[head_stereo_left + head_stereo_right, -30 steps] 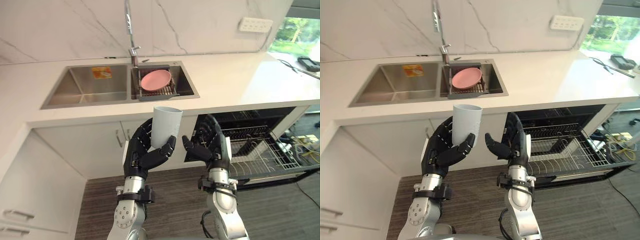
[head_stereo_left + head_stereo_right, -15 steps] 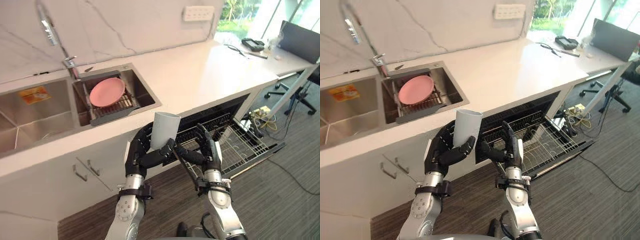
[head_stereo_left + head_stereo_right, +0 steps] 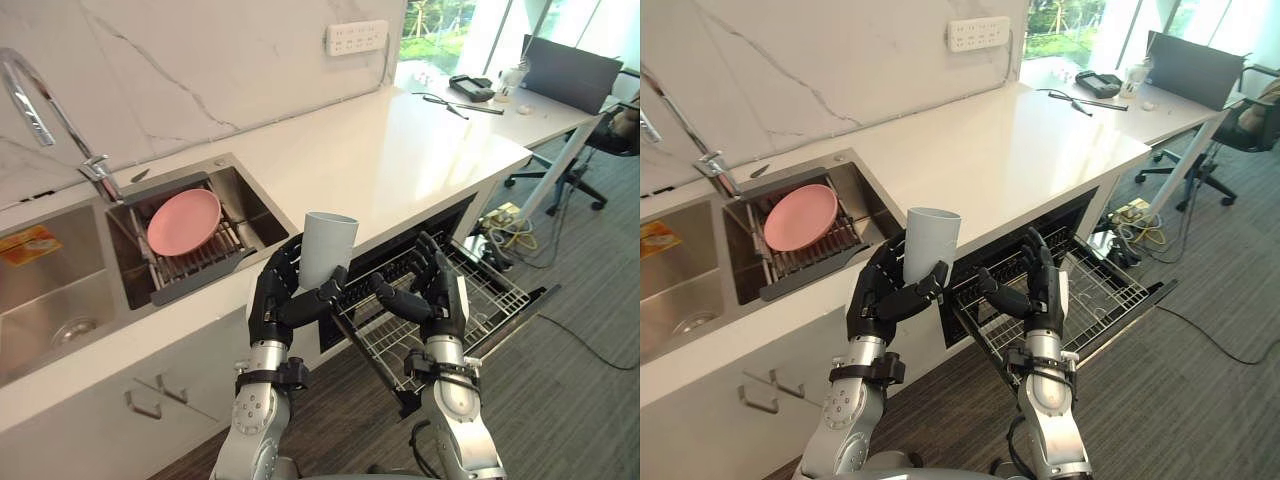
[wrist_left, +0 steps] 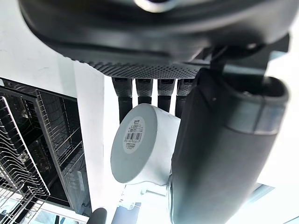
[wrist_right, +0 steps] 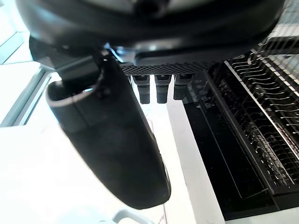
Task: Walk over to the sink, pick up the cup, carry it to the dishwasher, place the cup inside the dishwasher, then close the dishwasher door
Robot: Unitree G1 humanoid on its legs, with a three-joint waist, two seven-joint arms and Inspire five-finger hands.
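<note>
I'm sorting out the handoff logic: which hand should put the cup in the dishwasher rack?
Left. The left hand already has its fingers curled round the upright cup, close to the pulled-out rack. The right hand is nearer that rack but open and empty.

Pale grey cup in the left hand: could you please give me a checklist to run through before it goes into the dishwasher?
1. Pale grey cylindrical cup gripped, left hand fingers curled round it: ok.
2. Cup upright, mouth up: ok.
3. Right hand free, fingers relaxed: ok.
4. Black dishwasher open, its wire rack pulled out: ok.
5. Cup above the rack: not ok, it hangs by the white countertop edge, to the rack's left.
6. Cup fits between the rack's tines: cannot tell.
</note>
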